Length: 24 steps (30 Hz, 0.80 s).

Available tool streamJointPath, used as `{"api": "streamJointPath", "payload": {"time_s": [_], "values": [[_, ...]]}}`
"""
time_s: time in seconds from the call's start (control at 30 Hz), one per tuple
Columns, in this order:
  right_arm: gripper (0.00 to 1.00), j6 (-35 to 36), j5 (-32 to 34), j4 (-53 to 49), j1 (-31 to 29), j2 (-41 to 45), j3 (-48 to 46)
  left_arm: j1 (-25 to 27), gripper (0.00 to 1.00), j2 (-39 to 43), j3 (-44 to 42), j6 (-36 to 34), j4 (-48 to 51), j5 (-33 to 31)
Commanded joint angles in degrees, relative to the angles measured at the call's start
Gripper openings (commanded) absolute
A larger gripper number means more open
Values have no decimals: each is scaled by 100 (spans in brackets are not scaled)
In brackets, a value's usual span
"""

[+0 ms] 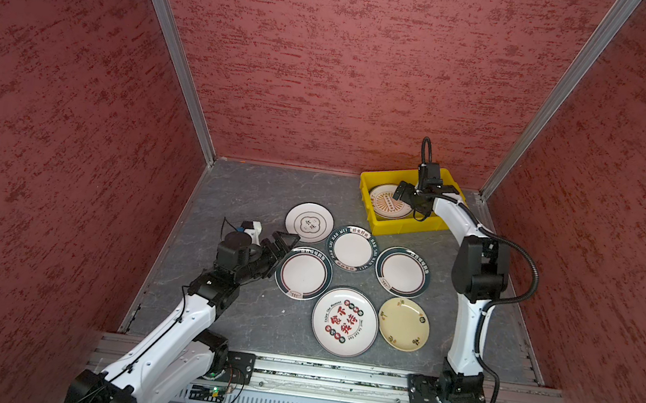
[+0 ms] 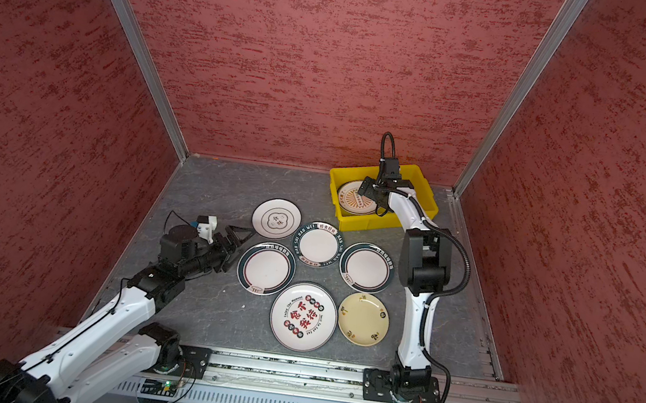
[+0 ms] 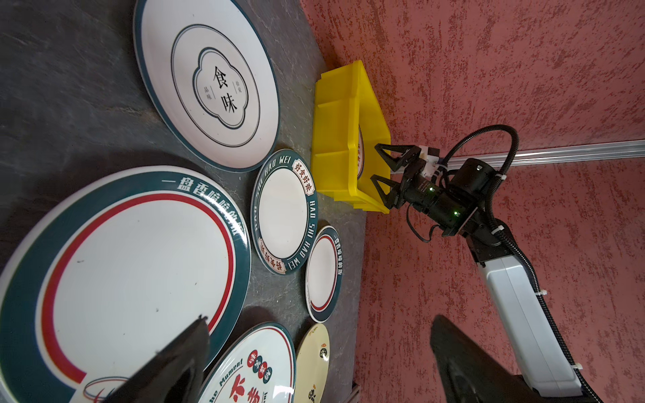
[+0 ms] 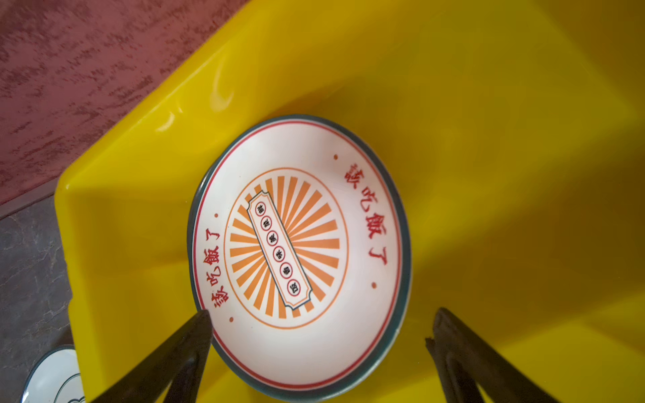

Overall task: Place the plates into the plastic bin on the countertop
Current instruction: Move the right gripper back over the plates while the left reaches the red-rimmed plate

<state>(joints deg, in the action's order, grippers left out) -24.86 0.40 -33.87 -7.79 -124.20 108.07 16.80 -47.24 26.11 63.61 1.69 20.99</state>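
Right gripper (image 3: 377, 163) spread wide, empty, above sunburst plate (image 4: 300, 251) lying flat in plastic bin (image 1: 406, 228) at far right of table (image 1: 255, 194). Left gripper (image 1: 286, 242) open, empty, raised beside green-rimmed plate (image 1: 303, 273), one of six plates (image 1: 344, 321) flat on table, close-packed, some rims seemingly touching. Likely glazed ceramic: stiff, slick, chippable; best pinched at an exposed rim. Access crowded by neighbouring rims; bin wall to clear.

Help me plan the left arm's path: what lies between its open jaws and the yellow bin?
In both top views, the white cloud-emblem plate lies between the left gripper and the yellow bin; beyond it, part of the HAO SHI HAO WEI plate and bare countertop.
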Motion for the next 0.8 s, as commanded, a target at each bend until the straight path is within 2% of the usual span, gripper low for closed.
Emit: {"api": "streamJointPath", "payload": {"time_s": [0.0, 0.13, 0.4, 0.63, 0.77], "values": [[99, 324, 447, -63, -21, 404, 143, -45, 99, 75, -27, -38, 11, 63], [99, 269, 436, 1, -2, 673, -4, -47, 99, 72, -44, -35, -9, 93], [99, 99, -75, 864, 15, 2176, -1332, -156, 99, 226, -217, -112, 94, 97], [99, -307, -1346, 1404, 202, 3616, -2994, -361, 99, 637, -317, -282, 622, 126], [99, -427, -1707, 1598, 328, 4528, -3988, -399, 99, 952, -359, -431, 1120, 22]]}}
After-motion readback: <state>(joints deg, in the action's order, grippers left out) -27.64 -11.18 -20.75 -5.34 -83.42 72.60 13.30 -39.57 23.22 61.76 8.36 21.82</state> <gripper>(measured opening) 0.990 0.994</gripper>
